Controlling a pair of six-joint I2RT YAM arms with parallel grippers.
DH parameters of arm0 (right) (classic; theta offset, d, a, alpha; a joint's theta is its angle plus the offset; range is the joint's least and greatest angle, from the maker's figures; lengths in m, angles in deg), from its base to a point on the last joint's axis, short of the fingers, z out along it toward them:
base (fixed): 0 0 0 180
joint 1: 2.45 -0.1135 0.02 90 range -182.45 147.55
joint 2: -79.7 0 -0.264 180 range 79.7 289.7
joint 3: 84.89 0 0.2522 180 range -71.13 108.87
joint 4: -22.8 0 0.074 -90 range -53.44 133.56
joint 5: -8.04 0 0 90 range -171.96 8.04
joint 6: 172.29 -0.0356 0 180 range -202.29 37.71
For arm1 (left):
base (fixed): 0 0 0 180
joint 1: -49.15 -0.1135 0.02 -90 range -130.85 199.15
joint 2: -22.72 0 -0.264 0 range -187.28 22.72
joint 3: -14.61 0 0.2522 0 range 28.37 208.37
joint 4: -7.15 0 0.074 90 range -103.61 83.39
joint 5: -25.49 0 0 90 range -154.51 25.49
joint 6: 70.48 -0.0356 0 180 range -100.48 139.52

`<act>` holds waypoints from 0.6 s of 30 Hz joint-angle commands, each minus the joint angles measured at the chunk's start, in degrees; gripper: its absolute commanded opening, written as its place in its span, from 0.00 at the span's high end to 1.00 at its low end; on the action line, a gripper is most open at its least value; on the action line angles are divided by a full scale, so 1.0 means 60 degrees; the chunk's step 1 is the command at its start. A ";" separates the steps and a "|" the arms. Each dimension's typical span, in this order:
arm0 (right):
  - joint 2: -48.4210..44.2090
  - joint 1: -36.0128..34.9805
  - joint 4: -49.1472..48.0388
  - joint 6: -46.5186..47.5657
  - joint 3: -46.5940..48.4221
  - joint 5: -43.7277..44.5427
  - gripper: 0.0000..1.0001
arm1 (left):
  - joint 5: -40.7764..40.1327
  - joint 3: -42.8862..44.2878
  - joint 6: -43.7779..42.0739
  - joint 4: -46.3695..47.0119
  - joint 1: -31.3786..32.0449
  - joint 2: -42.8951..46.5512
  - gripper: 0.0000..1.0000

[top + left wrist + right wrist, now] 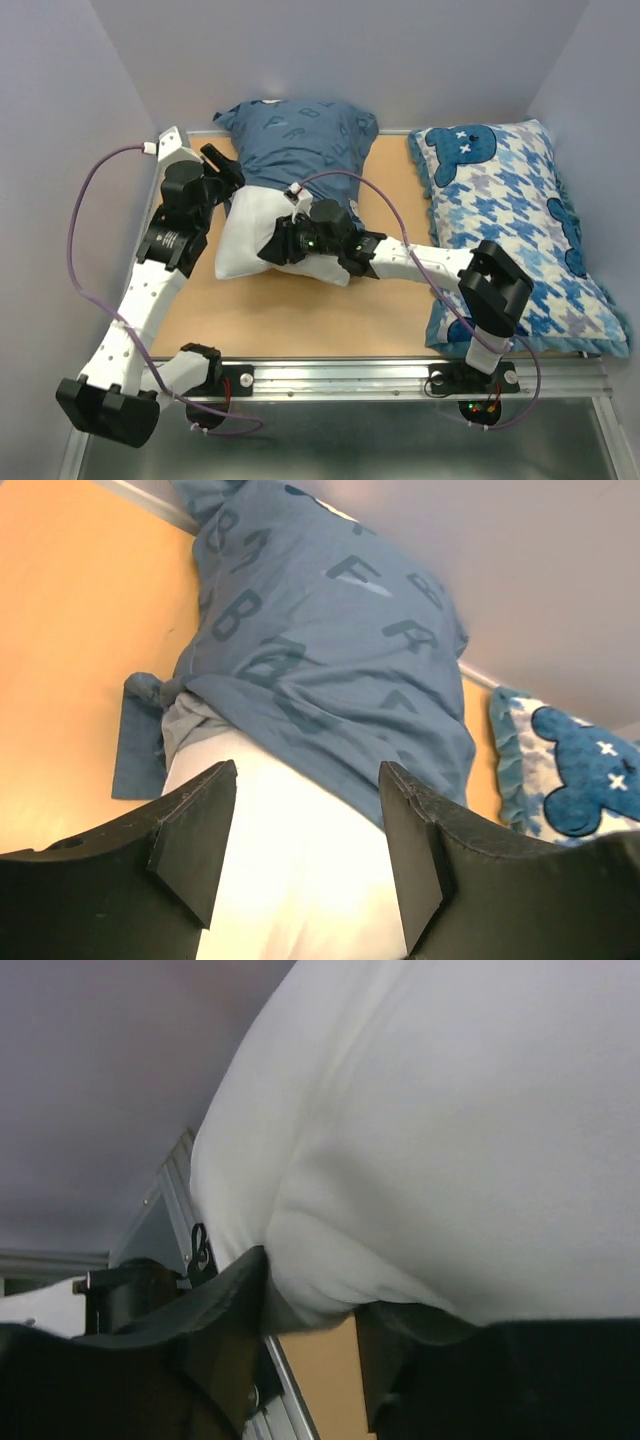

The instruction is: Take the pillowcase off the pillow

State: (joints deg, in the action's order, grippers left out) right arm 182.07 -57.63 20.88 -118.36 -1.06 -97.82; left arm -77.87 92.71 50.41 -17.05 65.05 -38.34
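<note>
Pillowcase (300, 135) covers only the far half of the pillow (245, 250), its hem bunched just beyond the left gripper (308, 790). That gripper's fingers stand apart above bare white cushion, apparently lined up to catch the blue hem. The right gripper (310, 1300) is opening at the pillow's near edge, letting go of it. A houndstooth pillow (520, 230) lies on the surface (300, 320), off to that gripper's right.

The pillowcase (300, 135) covers the far half of the pillow (245, 248); a second pillow (520, 220) lies to their right.
</note>
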 commanded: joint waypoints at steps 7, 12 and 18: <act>-0.2499 -0.0120 -0.0302 0.0988 -0.0353 -0.0609 0.21 | -0.0673 -0.1039 0.1632 -0.0853 0.0864 0.2249 0.27; -0.4282 -0.0120 0.0224 0.1338 -0.1537 0.0602 0.16 | -0.1740 -0.1522 0.3064 -0.1262 0.2254 0.2749 0.25; -0.5166 -0.0004 0.1907 0.2173 -0.2140 0.3224 0.08 | -0.2503 -0.2123 0.4736 -0.2097 0.3823 0.2794 0.22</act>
State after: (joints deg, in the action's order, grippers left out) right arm 151.93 -58.37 25.64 -109.95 -11.34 -89.93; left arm -87.64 82.39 69.97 -26.27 84.72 -21.86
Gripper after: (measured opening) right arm 0.916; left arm 0.776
